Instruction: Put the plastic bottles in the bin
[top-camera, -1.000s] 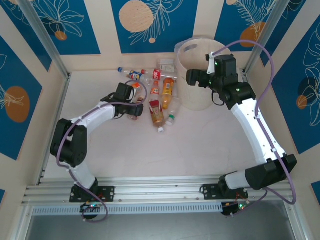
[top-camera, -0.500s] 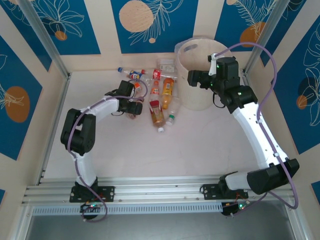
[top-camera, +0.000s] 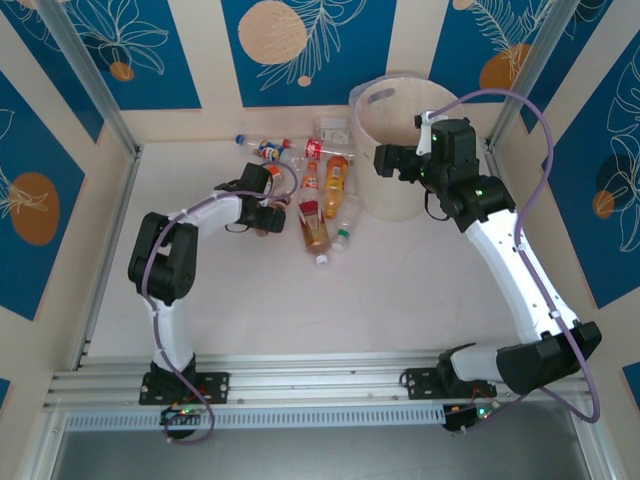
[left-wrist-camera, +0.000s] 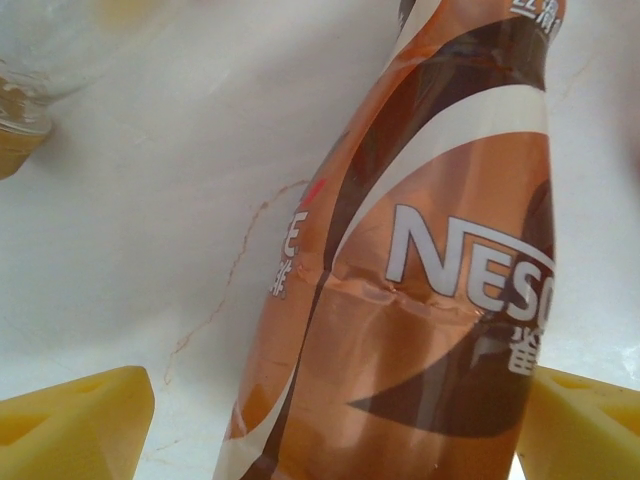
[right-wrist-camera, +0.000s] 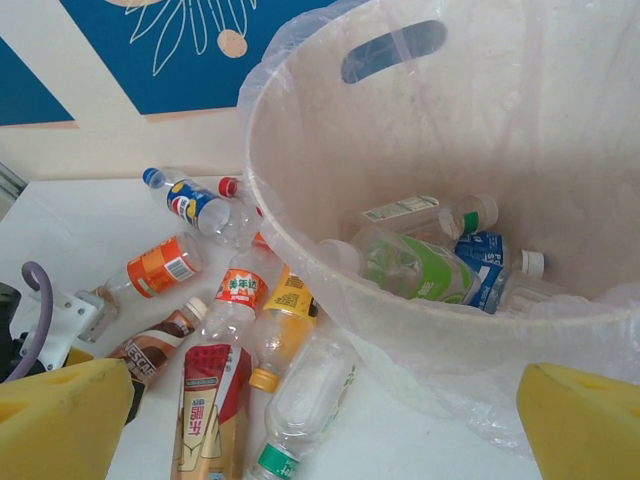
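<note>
A brown Nescafe bottle (left-wrist-camera: 440, 300) lies on the white table between the yellow pads of my left gripper (left-wrist-camera: 335, 435). The jaws are open, with a gap at the left pad (left-wrist-camera: 80, 420). From above, my left gripper (top-camera: 266, 212) sits at the left side of the bottle pile (top-camera: 325, 200). My right gripper (top-camera: 386, 158) hangs open and holds nothing by the left rim of the cream bin (top-camera: 400, 205). In the bin (right-wrist-camera: 520, 120) lie a green-labelled bottle (right-wrist-camera: 420, 272), a blue-labelled one (right-wrist-camera: 490, 265) and a clear one (right-wrist-camera: 425, 210).
Loose on the table lie a red-and-gold bottle (right-wrist-camera: 205, 410), a yellow one (right-wrist-camera: 282, 320), a clear green-capped one (right-wrist-camera: 300, 400), an orange-labelled one (right-wrist-camera: 160, 268) and a blue-capped one (right-wrist-camera: 195, 205). The back wall stands just behind the bin.
My left arm has folded in, its elbow swinging toward the pile while its gripper edged down onto the brown bottle. My right gripper has stayed nearly still by the bin.
</note>
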